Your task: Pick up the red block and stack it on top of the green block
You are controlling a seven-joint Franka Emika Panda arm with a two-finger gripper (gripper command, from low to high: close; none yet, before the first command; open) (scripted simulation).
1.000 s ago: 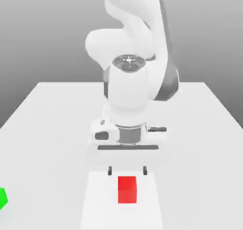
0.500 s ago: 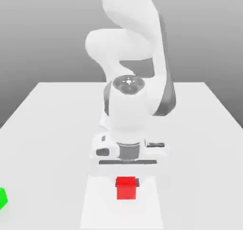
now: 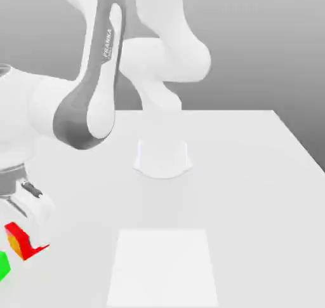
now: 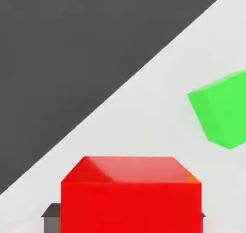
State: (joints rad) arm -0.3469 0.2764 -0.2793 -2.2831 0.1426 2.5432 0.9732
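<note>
while the jaws stay clamped on the red block, cube tilted, no long axis, green block just beside

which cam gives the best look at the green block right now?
The hand view: the green block appears large there, with two faces showing, lying on the white table beyond the red block. The exterior view catches just a sliver of it at the picture's left edge, beside the red block in the gripper.
</note>
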